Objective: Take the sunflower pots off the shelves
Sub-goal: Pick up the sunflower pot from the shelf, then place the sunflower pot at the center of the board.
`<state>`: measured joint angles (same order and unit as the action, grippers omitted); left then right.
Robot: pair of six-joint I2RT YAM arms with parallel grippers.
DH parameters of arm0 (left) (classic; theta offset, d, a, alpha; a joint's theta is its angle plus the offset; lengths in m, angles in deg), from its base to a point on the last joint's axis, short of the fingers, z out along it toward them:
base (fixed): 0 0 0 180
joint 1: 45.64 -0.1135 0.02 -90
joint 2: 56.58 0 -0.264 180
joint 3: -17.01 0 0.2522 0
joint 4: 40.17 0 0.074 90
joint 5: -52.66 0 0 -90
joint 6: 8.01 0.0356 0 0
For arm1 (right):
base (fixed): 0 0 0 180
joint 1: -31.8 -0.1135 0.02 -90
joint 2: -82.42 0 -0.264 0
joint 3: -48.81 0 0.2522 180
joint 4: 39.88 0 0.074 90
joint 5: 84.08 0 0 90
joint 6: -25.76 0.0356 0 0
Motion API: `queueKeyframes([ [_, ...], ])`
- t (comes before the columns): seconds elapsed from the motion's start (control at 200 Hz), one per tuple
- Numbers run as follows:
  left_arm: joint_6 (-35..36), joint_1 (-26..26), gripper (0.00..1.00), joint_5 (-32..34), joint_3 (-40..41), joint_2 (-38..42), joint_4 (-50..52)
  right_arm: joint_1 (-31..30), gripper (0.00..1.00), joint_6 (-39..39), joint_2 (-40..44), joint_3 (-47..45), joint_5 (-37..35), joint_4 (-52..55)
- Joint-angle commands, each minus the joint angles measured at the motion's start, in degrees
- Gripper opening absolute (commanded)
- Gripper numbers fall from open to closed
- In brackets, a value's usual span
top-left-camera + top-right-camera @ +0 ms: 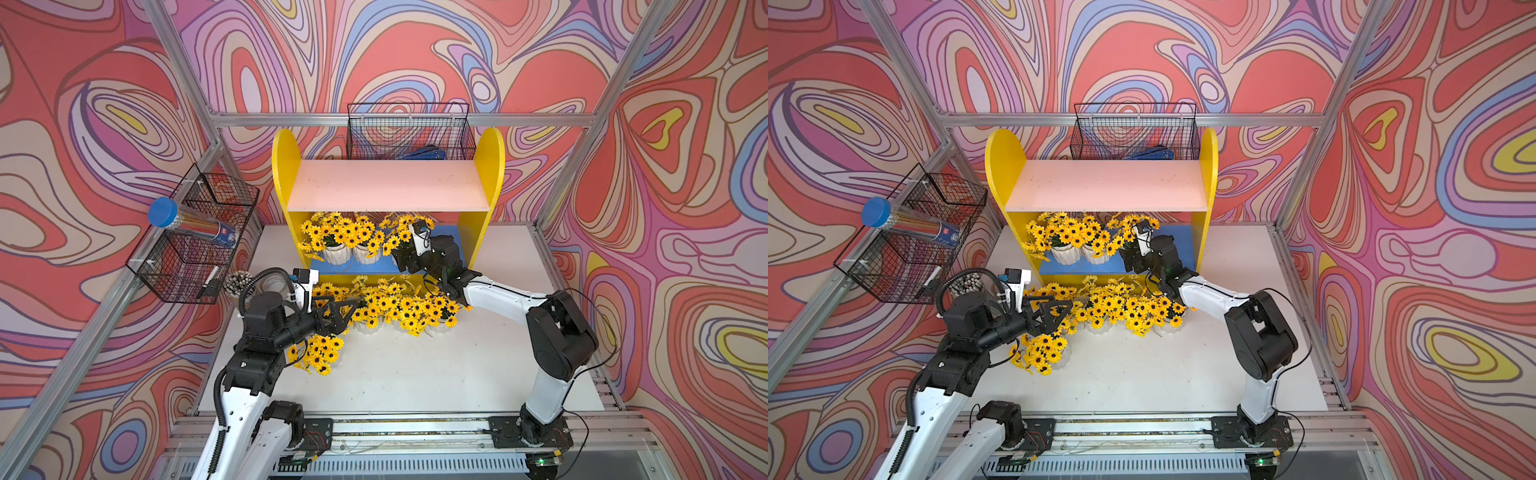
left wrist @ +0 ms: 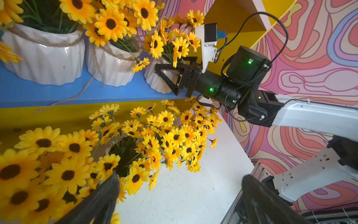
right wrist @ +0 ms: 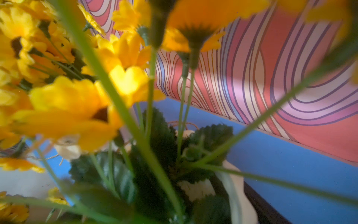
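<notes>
Three sunflower pots are standing in a row on the blue lower board point(image 2: 58, 93) of the shelves point(image 1: 286, 166). The first pot point(image 2: 44, 58) and the second pot point(image 2: 114, 67) are just beside each other, and the third pot point(image 2: 155, 83) is nearer to the right arm.

In both top views the pink upper board point(image 1: 386, 187) is covering the back of this row, and the right gripper is hiding the body of the third pot. The right gripper point(image 2: 164, 64) is reaching in under that board, with its jaws standing on both sides of the third pot. Its near finger point(image 2: 164, 79) is lying against the white wall, but the far one is going behind the flowers. So I cannot tell if the claw is pressing the pot or only standing around it. The right wrist view is giving mostly blurred petals and stems.

More pots are crowding on the table point(image 1: 415, 374) just in front of the shelves. This flower group point(image 1: 399, 307) is hiding most of the white bodies, so I am not able to count them. A single pot point(image 1: 318, 353) is standing beside the left arm. The left gripper point(image 1: 340, 313) is hovering at that end of the group, released, with its jaws wide and nothing clamped between them.

The white area between the flowers and the arm bases is lying open, and so is a strip beside the right yellow panel point(image 1: 488, 187).
</notes>
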<state>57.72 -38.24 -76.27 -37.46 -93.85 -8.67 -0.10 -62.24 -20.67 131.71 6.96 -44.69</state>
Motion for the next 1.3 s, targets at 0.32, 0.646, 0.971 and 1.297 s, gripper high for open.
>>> queueKeyframes([
  [0.32,-1.30,-0.46,1.00,0.69,-0.20,-0.25,-0.66,-0.14,0.00,-0.46,11.96,-4.77,-0.69,-0.29],
  [0.646,-1.37,-0.46,1.00,0.62,-2.01,1.77,3.12,-3.19,0.00,0.96,23.47,-14.44,-3.18,0.35],
  [0.971,-8.08,3.65,0.96,-2.61,2.62,3.02,-2.11,-13.46,0.00,-2.02,40.15,-21.86,-6.58,4.28],
  [1.297,8.06,17.19,1.00,20.21,-12.62,4.14,15.95,-33.50,0.00,1.17,40.75,-29.26,-12.69,3.78],
])
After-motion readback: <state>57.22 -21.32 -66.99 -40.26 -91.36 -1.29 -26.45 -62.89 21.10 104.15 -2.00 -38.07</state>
